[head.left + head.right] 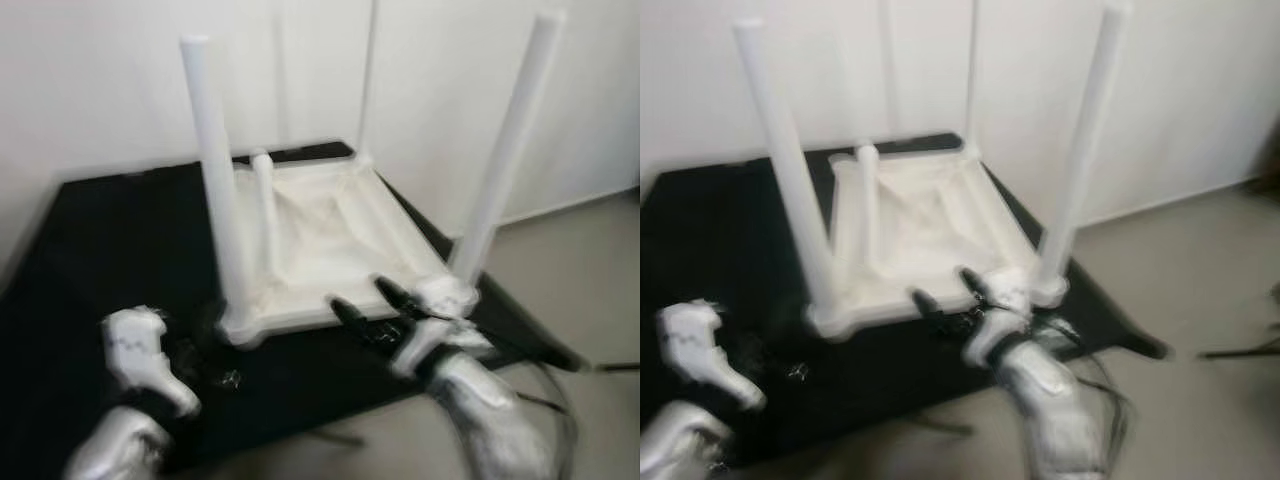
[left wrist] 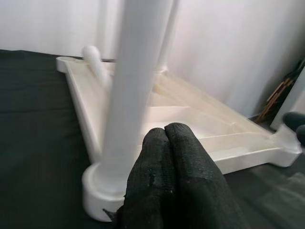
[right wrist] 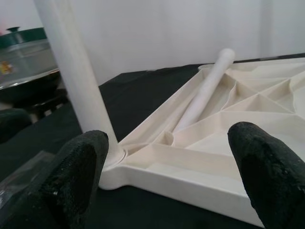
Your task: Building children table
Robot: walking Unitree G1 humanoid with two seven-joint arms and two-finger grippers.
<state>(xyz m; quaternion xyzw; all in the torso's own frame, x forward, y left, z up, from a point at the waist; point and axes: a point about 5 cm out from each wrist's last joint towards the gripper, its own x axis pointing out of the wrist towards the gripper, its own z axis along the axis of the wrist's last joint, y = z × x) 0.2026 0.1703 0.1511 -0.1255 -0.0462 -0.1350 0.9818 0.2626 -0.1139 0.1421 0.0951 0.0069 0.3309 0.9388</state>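
A: How do the jaws stand?

B: The right gripper (image 1: 368,300) has its two black fingers (image 3: 259,167) spread wide, and nothing is between them. It hovers at the near edge of the table top (image 1: 335,235), close to the near right corner. The left gripper (image 2: 174,183) has its fingers pressed together and pinches nothing. In the left wrist view its tips are just beside the socket of the near left leg (image 1: 215,190); I cannot tell if they touch it.

A: And where is the table?

B: It lies upside down on a black cloth (image 1: 90,260) which covers a low surface, with a white wall (image 1: 100,80) behind it. The ribbed underside of the top faces upward.

A: How much is built already?

B: I judge that most is done. Three legs stand in their corner sockets: the near left one, the near right leg (image 1: 505,150) and the far right leg (image 1: 370,80), which is thin and blurred in the head views. The fourth leg (image 3: 205,93) is not mounted. It lies loose inside the frame, near the far left corner.

A: So what is left?

B: I think the loose leg must be lifted and set into the far left socket, and then the table turned onto its feet.

A: Which way do the legs point?

B: The three mounted legs have a vertical long axis, with free ends up. The loose leg lies slanted against the frame: its long axis runs roughly from near to far, and the rounded end rises toward the far side.
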